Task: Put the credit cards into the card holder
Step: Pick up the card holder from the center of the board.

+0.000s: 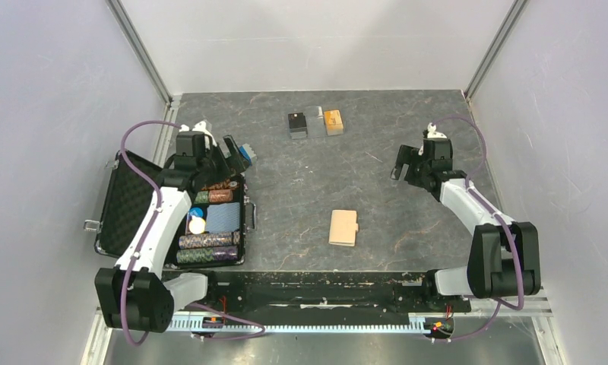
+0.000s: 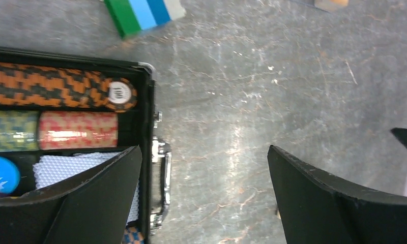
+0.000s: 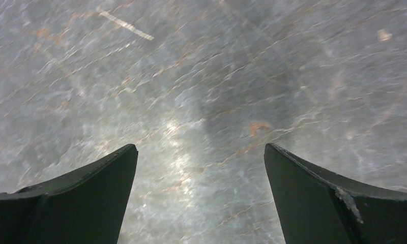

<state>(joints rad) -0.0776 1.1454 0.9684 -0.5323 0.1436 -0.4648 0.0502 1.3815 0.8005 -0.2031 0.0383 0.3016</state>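
Wallet [image 1: 343,227] closed, flat on table [image 1: 407,220], near edge, about mid-width, well apart from both arms. Cards too small to tell. Orange box [image 1: 333,122] and black box [image 1: 297,123] near far edge, clear piece between them. Right gripper [image 3: 200,147] spread wide, empty, over bare table, right side. Left gripper [image 2: 204,150] spread wide, empty, over right rim of open chip case [image 2: 146,127], left side.

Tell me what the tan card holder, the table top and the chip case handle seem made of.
Card holder: matte tan, leather-like, small snap tab; real or faux unclear. Table top: dark grey, veined like slate, soft sheen; perhaps a printed sheet. Chip case handle: bright glints, likely chromed metal.
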